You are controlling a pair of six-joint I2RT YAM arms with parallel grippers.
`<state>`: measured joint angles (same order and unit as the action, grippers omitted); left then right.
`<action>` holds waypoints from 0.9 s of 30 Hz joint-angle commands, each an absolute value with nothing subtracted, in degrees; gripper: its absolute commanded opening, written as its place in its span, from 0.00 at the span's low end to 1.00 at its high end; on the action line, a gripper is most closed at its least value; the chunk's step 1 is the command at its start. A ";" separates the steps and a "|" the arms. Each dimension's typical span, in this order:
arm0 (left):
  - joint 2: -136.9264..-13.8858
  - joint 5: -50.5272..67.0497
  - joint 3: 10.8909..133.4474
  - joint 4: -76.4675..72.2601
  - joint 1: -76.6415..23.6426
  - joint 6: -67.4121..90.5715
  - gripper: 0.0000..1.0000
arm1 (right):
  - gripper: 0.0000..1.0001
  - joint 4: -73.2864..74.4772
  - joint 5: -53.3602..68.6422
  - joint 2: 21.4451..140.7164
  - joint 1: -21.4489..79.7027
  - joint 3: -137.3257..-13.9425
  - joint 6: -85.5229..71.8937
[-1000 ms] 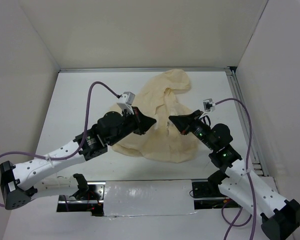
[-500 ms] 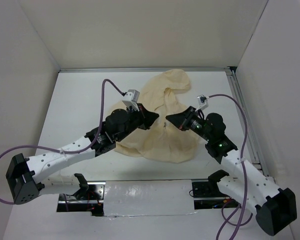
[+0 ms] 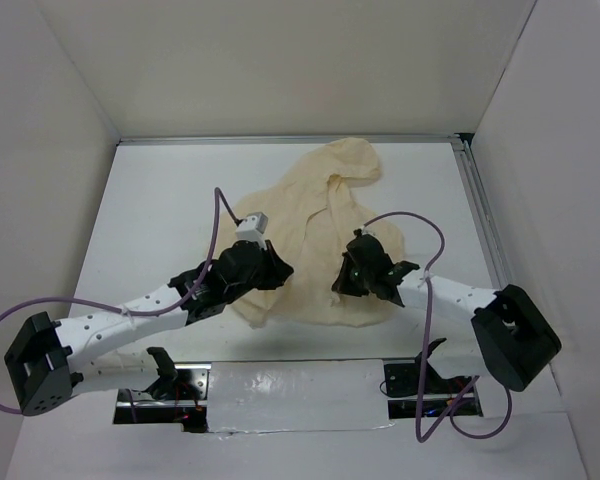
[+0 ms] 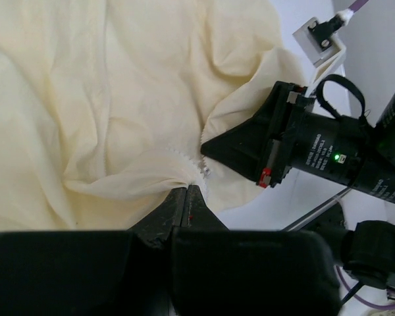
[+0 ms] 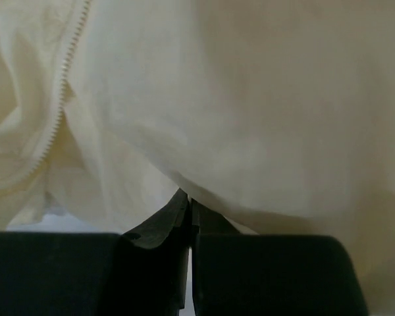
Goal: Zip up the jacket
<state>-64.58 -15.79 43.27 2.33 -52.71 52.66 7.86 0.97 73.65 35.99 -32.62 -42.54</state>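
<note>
The pale cream-yellow jacket (image 3: 310, 205) lies crumpled in the middle of the white table, hood toward the far wall. My left gripper (image 3: 285, 271) is raised over the jacket's near hem, shut on a pinch of fabric (image 4: 186, 189) just below the zipper teeth (image 4: 183, 155) and a small metal zipper pull (image 4: 205, 172). My right gripper (image 3: 338, 287) faces it across the zipper, well lower down, and also shows in the left wrist view (image 4: 207, 148). It is shut on a fold of the jacket's hem (image 5: 188, 196), with the open zipper teeth (image 5: 64, 89) at its upper left.
White walls enclose the table on three sides. A metal rail (image 3: 483, 215) runs along the right edge. Purple cables (image 3: 218, 205) loop above both arms. A white strip (image 3: 290, 392) and the arm bases line the near edge.
Both grippers have swung down and toward the near hem of the jacket, the right one dropping from above the fabric onto it. The hem between them is now bunched.
</note>
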 commanded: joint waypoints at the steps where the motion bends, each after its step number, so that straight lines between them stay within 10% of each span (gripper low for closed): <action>1: -62.40 -15.82 43.24 4.13 -52.47 55.63 0.00 | 0.07 9.57 -2.99 75.57 36.91 -34.27 -42.10; 4: -62.14 -15.65 43.15 4.92 -52.47 56.16 0.00 | 0.36 10.81 -3.16 75.59 37.61 -35.33 -41.40; 9: -62.49 -15.73 43.33 4.66 -52.47 55.28 0.00 | 0.45 12.12 -2.81 73.57 37.71 -34.80 -40.78; 18: -64.51 -15.82 44.30 5.28 -52.47 54.93 0.00 | 0.34 17.39 -6.06 74.17 41.30 -36.82 -39.20; 27: -64.51 -16.52 45.00 6.59 -52.47 54.49 0.00 | 0.44 21.53 -8.08 75.59 45.26 -39.29 -40.60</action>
<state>-64.42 -15.77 42.76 6.81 -52.66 54.39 18.74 -5.69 75.96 44.38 -37.08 -40.05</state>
